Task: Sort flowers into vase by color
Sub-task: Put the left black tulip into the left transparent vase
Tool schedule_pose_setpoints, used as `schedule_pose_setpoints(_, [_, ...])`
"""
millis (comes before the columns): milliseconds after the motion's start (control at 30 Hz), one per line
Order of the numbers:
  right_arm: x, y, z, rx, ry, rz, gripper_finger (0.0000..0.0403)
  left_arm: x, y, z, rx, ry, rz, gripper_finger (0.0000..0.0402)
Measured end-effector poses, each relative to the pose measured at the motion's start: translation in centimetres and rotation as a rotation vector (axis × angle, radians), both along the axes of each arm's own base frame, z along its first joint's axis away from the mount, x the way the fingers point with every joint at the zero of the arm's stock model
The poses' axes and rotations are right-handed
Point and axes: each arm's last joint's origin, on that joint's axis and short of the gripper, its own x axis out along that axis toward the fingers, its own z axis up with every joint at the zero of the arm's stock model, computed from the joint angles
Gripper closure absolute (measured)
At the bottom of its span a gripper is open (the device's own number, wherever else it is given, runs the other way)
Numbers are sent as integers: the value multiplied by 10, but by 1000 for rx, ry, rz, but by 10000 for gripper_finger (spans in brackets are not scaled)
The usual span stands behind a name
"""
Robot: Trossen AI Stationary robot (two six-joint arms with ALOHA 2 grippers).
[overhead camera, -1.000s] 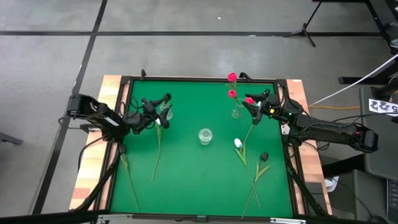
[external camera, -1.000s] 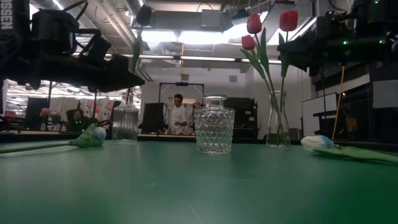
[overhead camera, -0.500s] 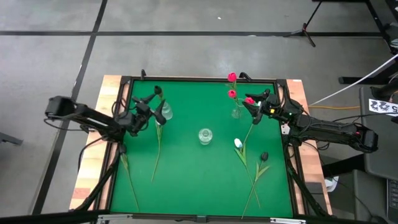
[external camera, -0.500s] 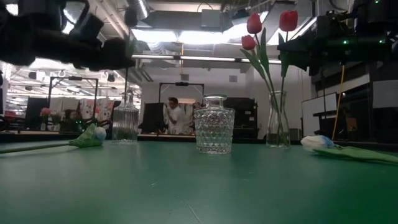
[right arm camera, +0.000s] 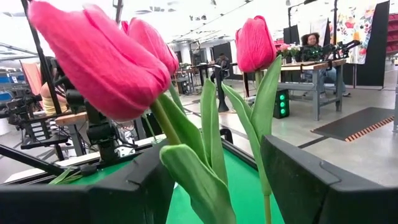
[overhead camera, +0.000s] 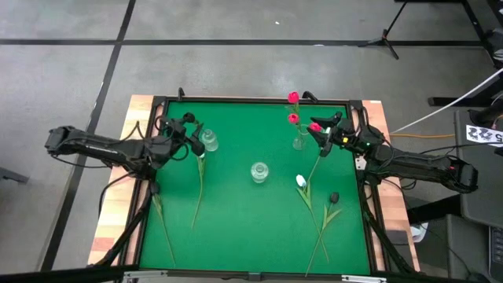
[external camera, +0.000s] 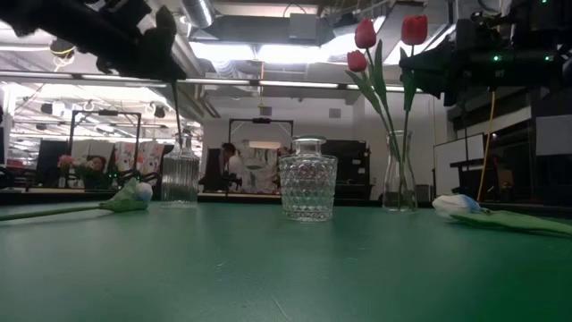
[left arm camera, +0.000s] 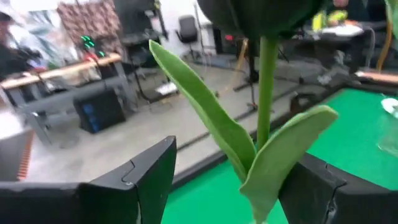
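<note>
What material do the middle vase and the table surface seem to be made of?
Middle vase: probably clear glass, glossy, with a cut diamond pattern; the room shows through it. Table surface: green, matte, likely felt or a similar mat; no shine, but the weave cannot be seen.

The desk point(overhead camera: 236, 236) is covered in plain green, edged by a black frame and pale wood. Red-pink tulips point(overhead camera: 293, 97) on green stems stand in a clear vase point(overhead camera: 299, 142) at the far right. A white-headed tulip point(overhead camera: 301, 181) and a near-black one point(overhead camera: 334, 196) lie near right (leaves green). The middle vase point(external camera: 307, 183) is clear glass with a diamond pattern
</note>
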Motion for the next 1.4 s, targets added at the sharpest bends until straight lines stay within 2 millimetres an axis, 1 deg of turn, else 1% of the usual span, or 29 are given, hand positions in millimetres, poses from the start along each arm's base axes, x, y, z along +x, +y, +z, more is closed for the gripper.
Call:
schedule_pose_setpoints(233, [0, 0, 1, -5, -13, -1, 174, -9, -1, 27, -155, 69, -84, 158])
schedule_pose_setpoints(333, [0, 0, 2, -8, -20, -2, 174, -12, -2, 40, -238, 68, -120, 158])
schedule_pose_setpoints(500, [0, 0, 2, -8, -19, -2, 174, -18, -4, 55, -358, 46, -162, 158])
schedule_pose_setpoints(667, [0, 0, 2, -18, -15, -4, 174, -26, -7, 60, -543, 57, -200, 158])
schedule_pose_setpoints(767, [0, 0, 2, -28, -11, -6, 174, -32, -10, 58, -682, 98, -237, 158])
schedule_pose_setpoints(867, [0, 0, 2, -29, -11, -6, 174, -35, -14, 54, -863, 121, -284, 158])
schedule_pose_setpoints(1000, [0, 0, 2, -34, -7, -7, 174, -32, -20, 46, -1116, 157, -290, 160])
schedule_pose_setpoints(1067, [0, 0, 2, -48, -1, -10, 174, -29, -24, 41, -1232, 175, -242, 165])
schedule_pose_setpoints(1167, [0, 0, 2, -54, 1, -11, 174, -23, -30, 32, -1402, 182, -89, 175])
schedule_pose_setpoints(1267, [0, 0, 2, -54, 1, -11, 174, -14, -43, 23, -1552, 225, 8, 185])
schedule_pose_setpoints(1400, [0, 0, 2, -54, 2, -8, 174, -3, -65, 10, -1610, 276, 150, 197])
